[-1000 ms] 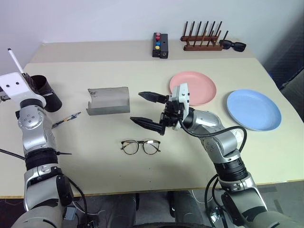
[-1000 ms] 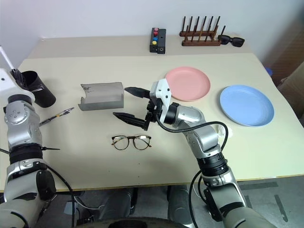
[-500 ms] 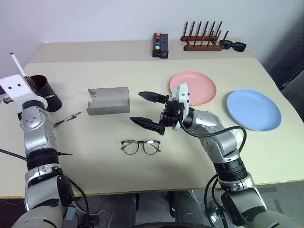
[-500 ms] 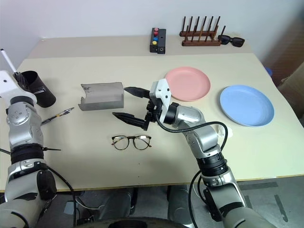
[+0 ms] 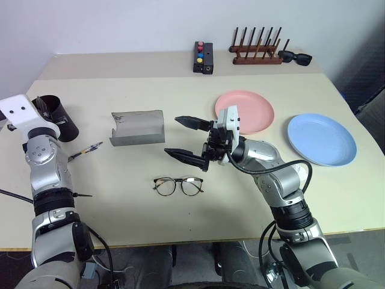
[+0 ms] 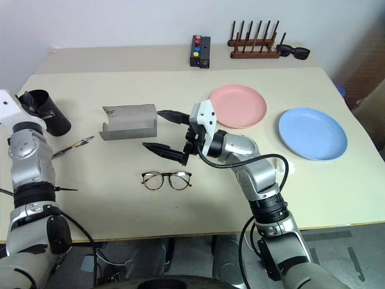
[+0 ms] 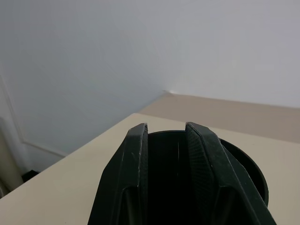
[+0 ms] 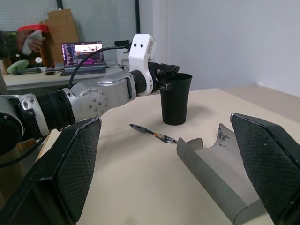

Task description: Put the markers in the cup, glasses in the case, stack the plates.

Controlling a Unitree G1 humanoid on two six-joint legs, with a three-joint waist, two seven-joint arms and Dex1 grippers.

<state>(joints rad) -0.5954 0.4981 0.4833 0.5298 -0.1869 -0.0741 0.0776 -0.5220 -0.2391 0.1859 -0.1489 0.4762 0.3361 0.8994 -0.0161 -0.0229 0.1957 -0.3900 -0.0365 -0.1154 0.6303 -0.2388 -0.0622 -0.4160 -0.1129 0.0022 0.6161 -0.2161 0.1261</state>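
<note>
The dark cup [image 5: 57,117] stands at the table's far left. My left gripper [image 7: 166,127] hovers right over its mouth, fingers a little apart with nothing between them. A blue-and-silver marker [image 5: 85,150] lies on the table just right of the cup. The grey case [image 5: 138,127] lies open mid-table, and the round-lensed glasses [image 5: 178,185] rest nearer me. Between case and glasses hangs my right gripper [image 5: 171,135], wide open and empty, pointing left. The pink plate [image 5: 255,108] and the blue plate [image 5: 320,138] lie apart on the right.
Along the back edge are a black box with coloured buttons [image 5: 203,57], a wooden peg rack [image 5: 257,53] and black sunglasses [image 5: 295,58]. Beyond the table, the right wrist view shows a laptop [image 8: 82,54] on a desk.
The white marker that stood up from my left gripper above the cup is no longer seen, and the left fingers have parted a little. The right arm has not moved.
</note>
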